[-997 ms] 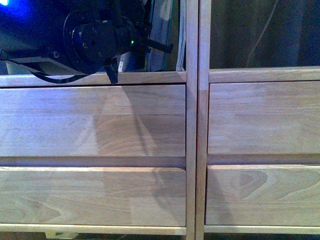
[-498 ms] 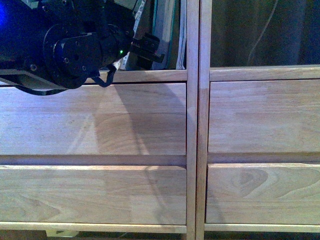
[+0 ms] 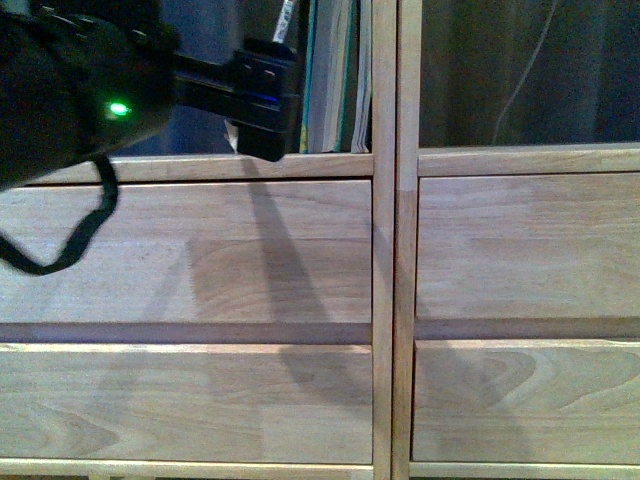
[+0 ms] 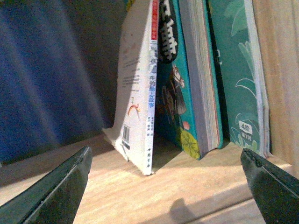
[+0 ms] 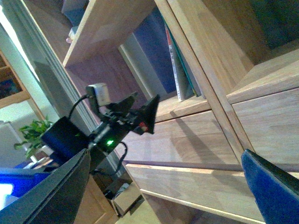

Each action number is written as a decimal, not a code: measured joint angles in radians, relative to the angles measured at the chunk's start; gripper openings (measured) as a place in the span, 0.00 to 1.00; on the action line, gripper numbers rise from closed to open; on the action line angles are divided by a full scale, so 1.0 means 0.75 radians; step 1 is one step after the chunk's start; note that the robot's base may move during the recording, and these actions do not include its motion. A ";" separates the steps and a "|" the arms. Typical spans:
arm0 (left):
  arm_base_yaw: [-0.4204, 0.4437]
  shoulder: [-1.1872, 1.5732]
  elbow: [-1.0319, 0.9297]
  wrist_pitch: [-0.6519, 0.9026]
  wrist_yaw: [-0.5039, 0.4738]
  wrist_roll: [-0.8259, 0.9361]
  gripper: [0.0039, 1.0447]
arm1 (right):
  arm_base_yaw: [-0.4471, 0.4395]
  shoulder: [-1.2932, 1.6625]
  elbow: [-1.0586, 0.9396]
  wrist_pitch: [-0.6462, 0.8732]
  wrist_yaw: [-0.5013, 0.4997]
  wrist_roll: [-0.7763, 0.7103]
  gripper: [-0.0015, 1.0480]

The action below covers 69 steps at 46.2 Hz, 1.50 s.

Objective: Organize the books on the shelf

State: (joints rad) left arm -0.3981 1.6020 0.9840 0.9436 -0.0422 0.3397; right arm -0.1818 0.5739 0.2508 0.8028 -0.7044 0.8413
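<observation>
Light-wood shelf (image 3: 300,166) w/ books (image 3: 330,90) upright by divider (image 3: 385,100), drawers (image 3: 200,250) below.

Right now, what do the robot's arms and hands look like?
Left arm: bulky matte black housing with a lit green light and a looping black cable. Left hand: black, tapered wedge fingers; a pale camera box at its wrist. Right hand: same dark wedge fingers; its arm is out of view.

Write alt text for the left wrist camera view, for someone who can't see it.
A white-covered book leans against teal books on a light-wood shelf. The left gripper faces them, jaws open, holding nothing.
</observation>
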 joint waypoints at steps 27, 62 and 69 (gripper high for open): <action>0.065 -0.745 -0.575 -0.588 -0.374 -0.417 0.65 | 0.180 -0.136 0.103 -0.576 0.600 -0.406 0.78; 0.380 -1.253 -1.125 -0.563 -0.083 -0.447 0.02 | 0.238 -0.445 -0.205 -0.887 0.938 -1.109 0.03; 0.486 -1.347 -1.173 -0.611 0.043 -0.447 0.02 | 0.238 -0.485 -0.233 -0.895 0.937 -1.110 0.03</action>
State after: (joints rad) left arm -0.0334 0.5919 0.1043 0.4850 -0.0101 0.0044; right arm -0.0036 0.2100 0.0761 0.1318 -0.0013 0.0090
